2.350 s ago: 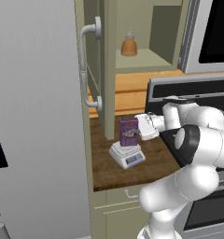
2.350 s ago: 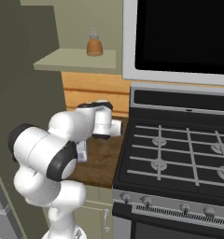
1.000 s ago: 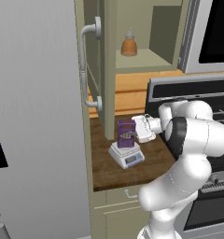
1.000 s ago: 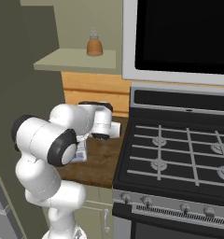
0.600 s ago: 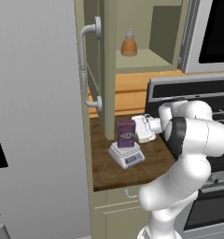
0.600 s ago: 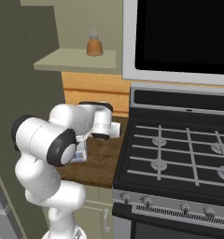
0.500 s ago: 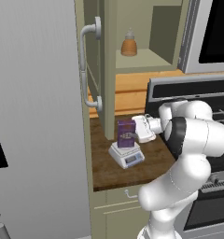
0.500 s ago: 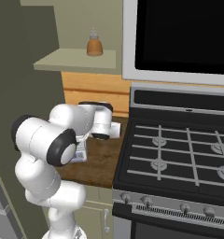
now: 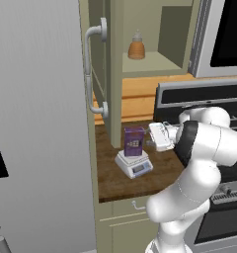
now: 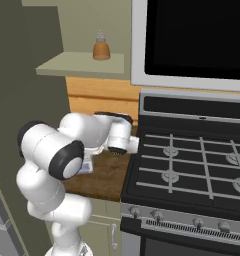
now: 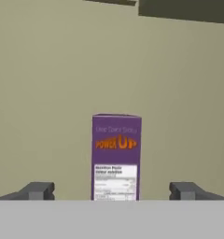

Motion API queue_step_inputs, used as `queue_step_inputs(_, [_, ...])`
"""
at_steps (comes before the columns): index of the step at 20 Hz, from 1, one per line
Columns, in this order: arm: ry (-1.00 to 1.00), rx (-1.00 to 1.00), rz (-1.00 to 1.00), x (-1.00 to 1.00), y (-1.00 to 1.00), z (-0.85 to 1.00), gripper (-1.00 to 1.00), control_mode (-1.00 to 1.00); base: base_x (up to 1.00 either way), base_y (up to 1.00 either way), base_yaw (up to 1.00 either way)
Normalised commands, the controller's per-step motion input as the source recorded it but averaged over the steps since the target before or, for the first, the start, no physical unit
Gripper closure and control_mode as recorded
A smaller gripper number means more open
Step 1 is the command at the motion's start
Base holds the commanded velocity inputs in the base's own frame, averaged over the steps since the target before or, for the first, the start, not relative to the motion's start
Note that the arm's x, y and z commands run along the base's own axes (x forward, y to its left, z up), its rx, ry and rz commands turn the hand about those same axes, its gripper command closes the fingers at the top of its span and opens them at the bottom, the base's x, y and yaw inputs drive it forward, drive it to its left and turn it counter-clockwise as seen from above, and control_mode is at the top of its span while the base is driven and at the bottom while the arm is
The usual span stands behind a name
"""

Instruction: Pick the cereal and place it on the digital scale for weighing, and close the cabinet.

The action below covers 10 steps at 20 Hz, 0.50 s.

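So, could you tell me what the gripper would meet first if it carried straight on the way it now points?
Most likely the cereal, which stands upright on the digital scale, centred ahead between the open fingertips of the gripper. Behind it is the cabinet door, though the gap between them is hard to judge.

The cereal box is dark purple with orange lettering and a white printed panel (black text on it). The digital scale is white with a bluish display, on a dark brown wood-grain tabletop. The cabinet is olive-beige with a grey-white handle, and the bottle inside is orange-brown with a pale cap.
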Motion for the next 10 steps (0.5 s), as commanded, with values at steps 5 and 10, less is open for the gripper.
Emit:
queue_step_inputs(5, [-0.06, 0.06, -0.05, -0.25, -0.55, 0.02, -1.0, -1.0, 0.0, 0.0, 0.0])
queue_step_inputs(10, [-0.38, 0.01, -0.04, -0.93, -0.18, 0.46, -1.0, -1.0, 0.0, 0.0, 0.0])
